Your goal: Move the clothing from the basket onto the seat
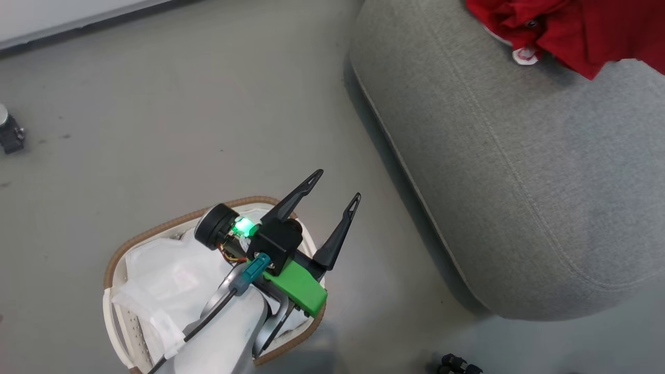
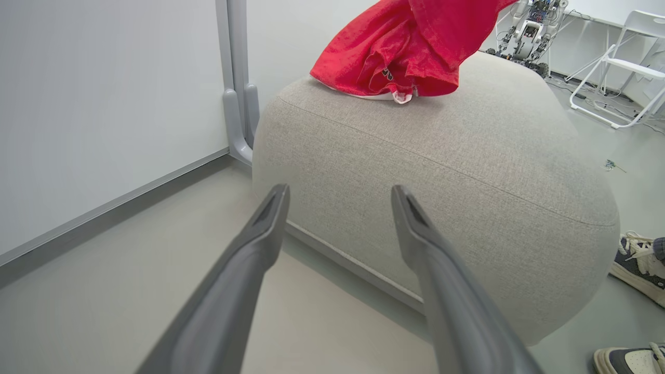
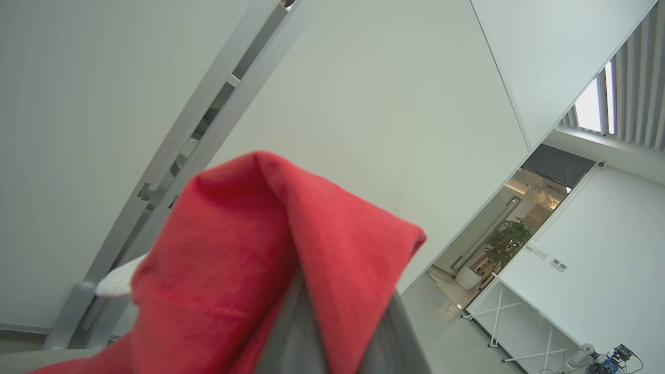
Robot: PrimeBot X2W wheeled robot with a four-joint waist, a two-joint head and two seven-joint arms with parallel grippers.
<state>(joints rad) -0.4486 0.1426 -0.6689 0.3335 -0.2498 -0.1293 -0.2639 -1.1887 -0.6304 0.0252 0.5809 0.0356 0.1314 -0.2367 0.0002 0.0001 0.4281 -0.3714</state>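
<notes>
The red clothing (image 1: pixel 571 26) lies bunched on the far top of the light grey seat (image 1: pixel 519 182), and part of it rises upward in the left wrist view (image 2: pixel 405 47). My right gripper (image 3: pixel 337 322) is shut on a fold of that red clothing (image 3: pixel 234 249), which drapes over its grey fingers (image 3: pixel 288 337). The oval basket (image 1: pixel 156 231) stands on the floor at the lower left, holding its white liner (image 1: pixel 166 275). My left gripper (image 1: pixel 337 185) hovers over the basket's right rim, open and empty, and points toward the seat (image 2: pixel 441 171).
A dark object (image 1: pixel 10 132) sits on the floor at far left, another (image 1: pixel 457 363) near the bottom edge. Beside the seat are a person's shoes (image 2: pixel 639 259), a white folding chair (image 2: pixel 634 62) and a wall with a grey post (image 2: pixel 239 78).
</notes>
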